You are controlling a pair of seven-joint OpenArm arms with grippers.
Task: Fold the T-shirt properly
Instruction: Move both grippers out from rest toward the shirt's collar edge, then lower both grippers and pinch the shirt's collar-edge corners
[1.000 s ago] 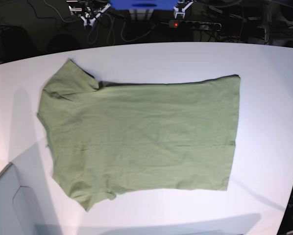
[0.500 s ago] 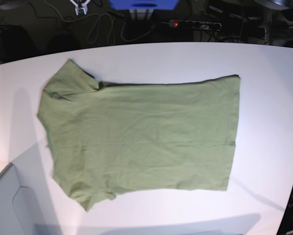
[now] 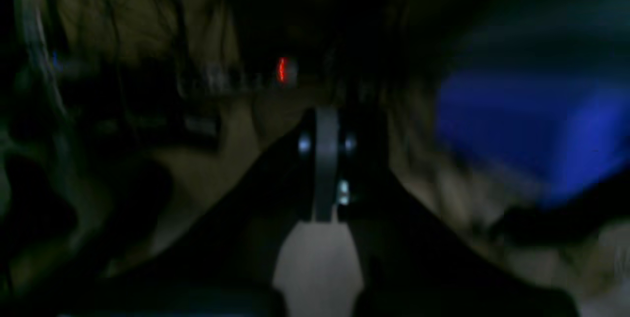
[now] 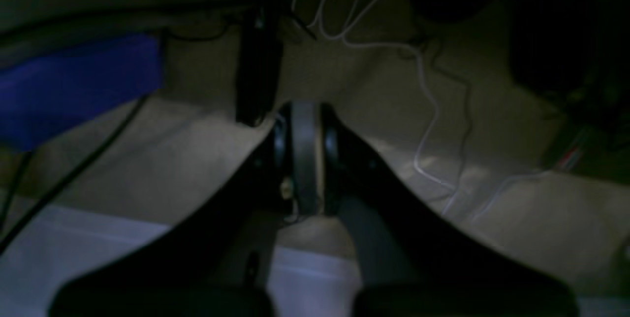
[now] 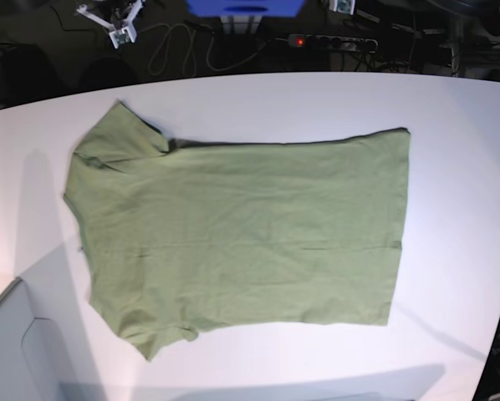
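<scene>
While the T-shirt [image 5: 237, 234] lay spread flat on the white table [image 5: 459, 109], nothing was touching it. It sat mid-table, slightly left of centre, collar end toward the left and hem toward the right. One sleeve pointed to the far left corner, the other to the near left. Olive green, plain, lightly wrinkled, with a faint crease running left to right across the middle. Its far edge showed a thin dark strip along the fold line.

Both arms were well apart from the cloth, up beyond the far edge of the table. The right gripper [image 4: 305, 159] had its jaws clenched together, empty, with its black fingers [image 4: 221, 218] meeting at a grey centre piece; it hung over the far table edge and the beige floor beyond. A white cable [image 4: 423, 110] looped across that floor, and a blue box [image 4: 78, 85] sat to the left in that wrist view. In the base view a small white part of this arm showed at the far left [image 5: 116, 23].

The left gripper [image 3: 325, 169] was also clenched shut on nothing, the view very blurred and dark. A red light [image 3: 282, 70] glowed past it, and the blue box [image 3: 531, 130] was smeared to its right.

Along the far side, a power strip [image 5: 329, 41] with a red lamp lay among dark cables.
</scene>
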